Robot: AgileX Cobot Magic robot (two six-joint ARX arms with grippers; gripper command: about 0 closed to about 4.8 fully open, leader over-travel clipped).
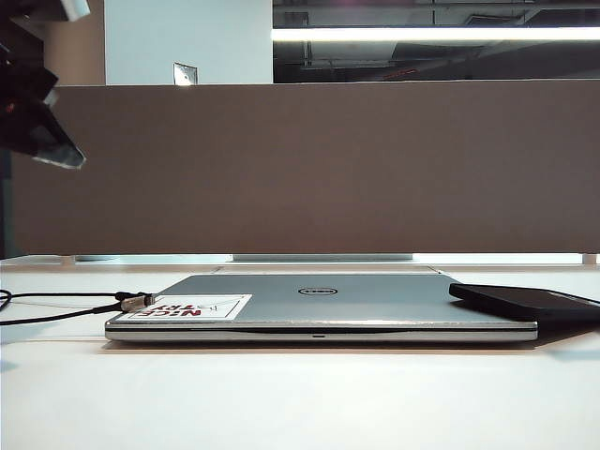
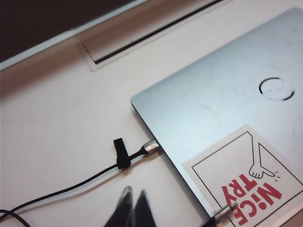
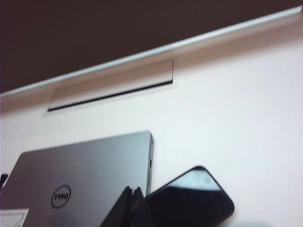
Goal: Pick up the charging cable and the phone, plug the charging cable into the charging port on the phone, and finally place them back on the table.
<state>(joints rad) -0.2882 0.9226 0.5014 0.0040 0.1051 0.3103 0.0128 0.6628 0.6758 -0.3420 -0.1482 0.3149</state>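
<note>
1. A closed silver Dell laptop (image 1: 319,305) with a red-lettered sticker (image 2: 246,184) lies on the plain white table (image 1: 281,394).
2. The thin black charging cable (image 2: 71,189) runs across the table; one silvery plug (image 2: 150,146) meets the laptop's edge, and a second plug (image 2: 225,212) lies by the sticker.
3. The glossy black phone (image 3: 191,198) leans on the laptop's opposite edge.
4. The left gripper (image 2: 131,201), jaws together, hovers above the cable.
5. The right gripper (image 3: 132,198), jaws together, hovers by the phone.

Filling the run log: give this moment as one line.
left gripper: shut, above charging cable | right gripper: shut, above phone | phone leans on laptop | nothing held
</note>
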